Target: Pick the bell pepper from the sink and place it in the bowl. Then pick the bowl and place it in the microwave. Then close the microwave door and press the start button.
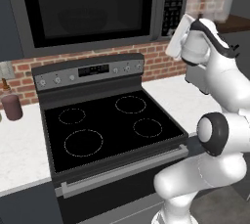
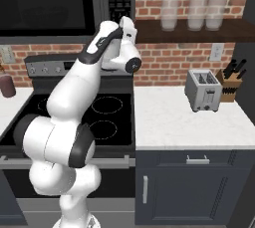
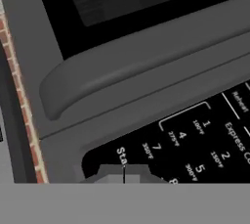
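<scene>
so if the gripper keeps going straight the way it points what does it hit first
Most likely the microwave's black keypad strip, around the label starting "Sta". In the hand view the shut gripper sits right at that spot, apparently very near or already touching; depth is hard to judge.

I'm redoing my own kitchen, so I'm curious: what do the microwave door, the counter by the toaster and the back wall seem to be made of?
The microwave door looks like dark, slightly glossy glass in a matte grey frame, probably metal or plastic. The counter looks like polished white stone with faint speckling, possibly marble or quartz. The back wall is red brick with pale mortar lines, matte. The toaster looks like brushed grey metal.
</scene>
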Motion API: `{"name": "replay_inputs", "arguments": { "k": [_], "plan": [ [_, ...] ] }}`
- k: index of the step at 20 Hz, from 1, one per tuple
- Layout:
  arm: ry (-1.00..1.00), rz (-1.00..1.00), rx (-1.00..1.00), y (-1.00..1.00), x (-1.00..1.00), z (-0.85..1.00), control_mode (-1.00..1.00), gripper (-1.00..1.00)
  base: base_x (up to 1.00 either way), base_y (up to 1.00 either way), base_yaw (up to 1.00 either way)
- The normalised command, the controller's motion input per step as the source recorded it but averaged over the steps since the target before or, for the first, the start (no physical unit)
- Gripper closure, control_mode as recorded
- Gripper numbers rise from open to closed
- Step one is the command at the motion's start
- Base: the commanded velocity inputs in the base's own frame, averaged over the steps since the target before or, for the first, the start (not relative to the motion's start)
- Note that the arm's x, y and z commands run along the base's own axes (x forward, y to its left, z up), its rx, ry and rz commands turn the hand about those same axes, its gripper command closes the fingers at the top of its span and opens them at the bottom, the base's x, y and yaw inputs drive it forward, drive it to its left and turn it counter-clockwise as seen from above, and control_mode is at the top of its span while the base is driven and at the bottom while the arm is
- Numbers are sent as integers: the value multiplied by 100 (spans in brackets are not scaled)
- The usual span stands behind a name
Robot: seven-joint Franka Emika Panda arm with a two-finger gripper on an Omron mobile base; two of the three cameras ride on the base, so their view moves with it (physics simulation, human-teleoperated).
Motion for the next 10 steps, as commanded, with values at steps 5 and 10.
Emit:
{"name": "replay_inputs", "arguments": {
  "k": [5,10],
  "plan": [
    [-1,3,0,24,3,0,-100,100,0,0,0],
    [1,2,0,8,49,0,-100,100,0,0,0]
  ]
}}
